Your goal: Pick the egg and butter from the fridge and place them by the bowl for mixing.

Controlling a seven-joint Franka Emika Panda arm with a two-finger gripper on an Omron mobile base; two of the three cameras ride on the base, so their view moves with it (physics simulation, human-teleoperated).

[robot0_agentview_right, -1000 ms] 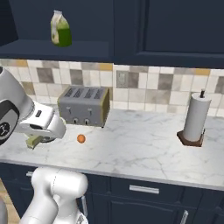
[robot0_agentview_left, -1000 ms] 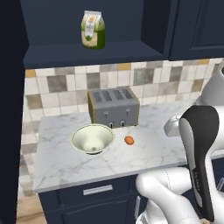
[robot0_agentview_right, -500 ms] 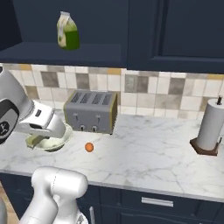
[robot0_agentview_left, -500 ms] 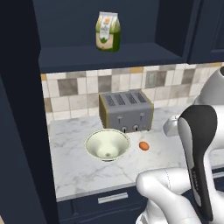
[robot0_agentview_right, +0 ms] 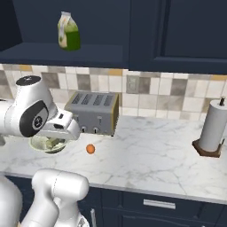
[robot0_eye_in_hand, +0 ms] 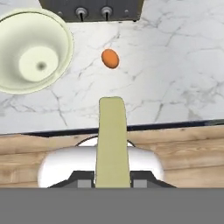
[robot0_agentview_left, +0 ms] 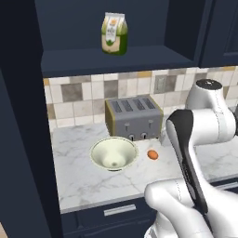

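A: How is the arm posed?
B: Folded back over the counter edge, gripper (robot0_eye_in_hand: pixel 112 181) clenched on the butter (robot0_eye_in_hand: pixel 112 140), pointing down.
A: And the rest?
B: The egg (robot0_eye_in_hand: pixel 110 58) lies on the marble beside the bowl (robot0_eye_in_hand: pixel 33 50), before the toaster (robot0_agentview_left: pixel 135 118)

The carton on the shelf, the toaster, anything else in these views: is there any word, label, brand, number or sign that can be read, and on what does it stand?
No text can be read in any view.
Carton: a printed front panel with a white top band and a green patch, too blurred to read.
Toaster: plain knobs on the front, no markings.
Butter, egg, bowl: no print on them.
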